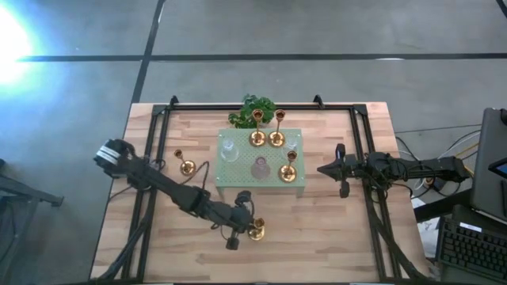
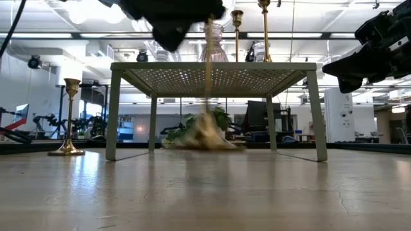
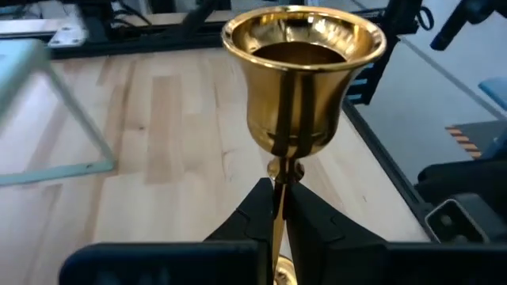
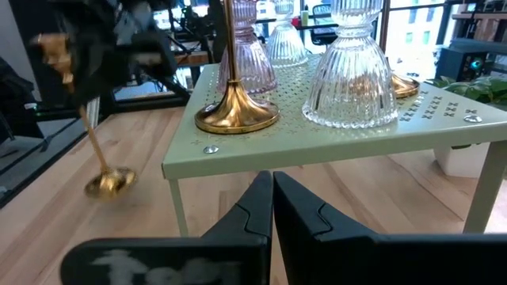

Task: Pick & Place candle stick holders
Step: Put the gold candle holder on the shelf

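Observation:
My left gripper (image 1: 247, 227) is near the table's front edge, shut on a gold candle stick holder (image 3: 303, 71) whose round base (image 4: 109, 182) hangs a little above the wood. Another gold holder (image 1: 187, 167) stands on its base left of the pale green stand (image 1: 230, 184). On the stand's top are three gold holders (image 1: 257, 138), two clear glass ones (image 1: 229, 150) and a pink one (image 1: 260, 168). My right gripper (image 4: 272, 186) waits shut and bare to the right of the stand. My left gripper pinches the thin stem (image 3: 279, 176) just below the holder's cup between its two fingers (image 3: 305, 222). The fingers come from the table's left, slanting slightly down, and lie across the stem. The holder hangs nearly upright, cup up, with its base lifted clear of the table.
A leafy green plant (image 1: 253, 107) sits behind the stand at the far edge. Black rails (image 1: 150, 158) run along the table's left, right and far sides. Bare wood lies in front of the stand and at the near right.

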Action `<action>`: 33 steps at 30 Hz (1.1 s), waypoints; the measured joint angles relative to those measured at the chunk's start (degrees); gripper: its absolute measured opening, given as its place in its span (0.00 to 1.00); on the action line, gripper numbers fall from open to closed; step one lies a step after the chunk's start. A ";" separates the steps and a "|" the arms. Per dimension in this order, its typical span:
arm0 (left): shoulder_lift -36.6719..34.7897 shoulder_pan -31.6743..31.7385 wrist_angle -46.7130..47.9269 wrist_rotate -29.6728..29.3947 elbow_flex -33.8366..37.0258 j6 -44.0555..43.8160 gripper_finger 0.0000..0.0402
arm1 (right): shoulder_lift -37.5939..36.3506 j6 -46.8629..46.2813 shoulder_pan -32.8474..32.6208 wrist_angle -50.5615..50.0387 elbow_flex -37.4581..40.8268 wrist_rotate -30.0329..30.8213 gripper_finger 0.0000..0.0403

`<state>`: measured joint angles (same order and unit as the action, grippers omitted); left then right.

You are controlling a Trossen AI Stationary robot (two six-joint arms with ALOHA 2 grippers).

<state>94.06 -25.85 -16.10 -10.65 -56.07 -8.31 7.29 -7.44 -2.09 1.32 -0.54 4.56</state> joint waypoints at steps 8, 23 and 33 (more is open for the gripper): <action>-18.75 -1.23 12.41 -4.85 -0.13 -0.74 0.05 | -0.02 0.00 0.00 0.00 0.00 0.04 0.02; -38.50 5.49 34.35 -27.63 -14.16 20.08 0.05 | 0.00 0.00 -0.02 0.00 -0.01 0.02 0.02; -33.36 24.35 42.84 -19.91 -26.31 25.95 0.05 | 0.00 0.00 0.00 0.00 0.00 0.02 0.02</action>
<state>60.70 -1.50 26.74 -30.56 -82.39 17.64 7.29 -7.44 -2.09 1.32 -0.54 4.58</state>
